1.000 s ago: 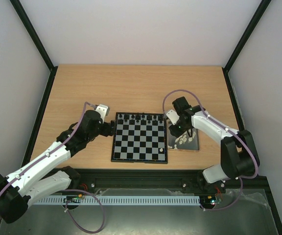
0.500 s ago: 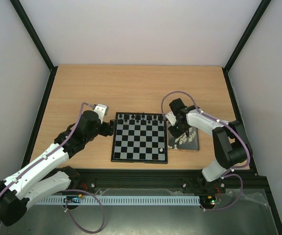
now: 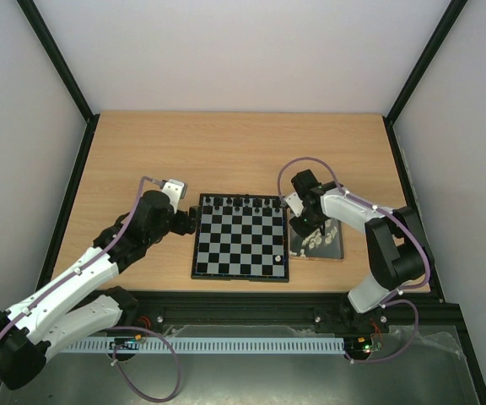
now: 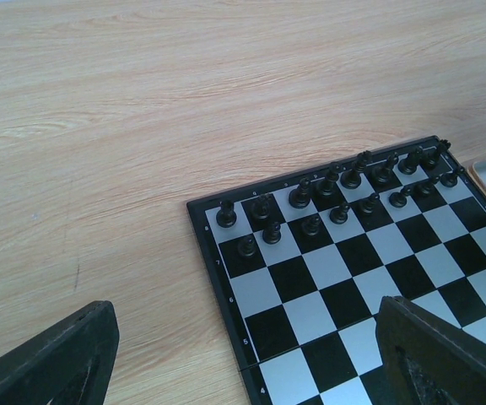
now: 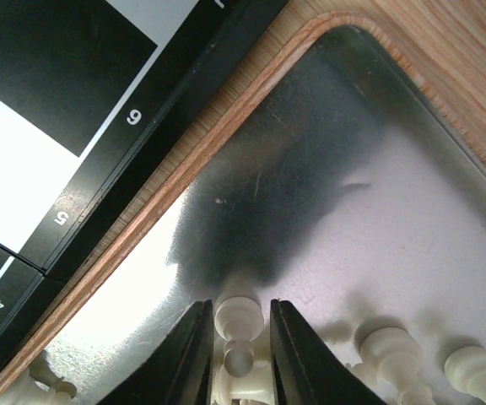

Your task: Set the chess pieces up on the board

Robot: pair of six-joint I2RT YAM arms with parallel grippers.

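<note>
The board (image 3: 240,239) lies at the table's middle, with black pieces (image 3: 241,202) on its two far rows and one cream piece (image 3: 278,260) on a near-right square. My right gripper (image 5: 237,337) is down in the metal tray (image 5: 378,194), its jaws closed around a cream pawn (image 5: 236,325); more cream pieces (image 5: 391,350) lie beside it. In the top view that gripper (image 3: 319,229) is over the tray (image 3: 334,250). My left gripper (image 3: 189,221) hovers open and empty at the board's left edge (image 4: 226,291).
The tray sits right against the board's right border (image 5: 142,169). Bare wooden table (image 4: 142,110) lies left of and beyond the board. A black frame rail (image 3: 251,299) runs along the near edge.
My right gripper has shifted slightly left and down into the tray. My left arm moved a little earlier and is now still.
</note>
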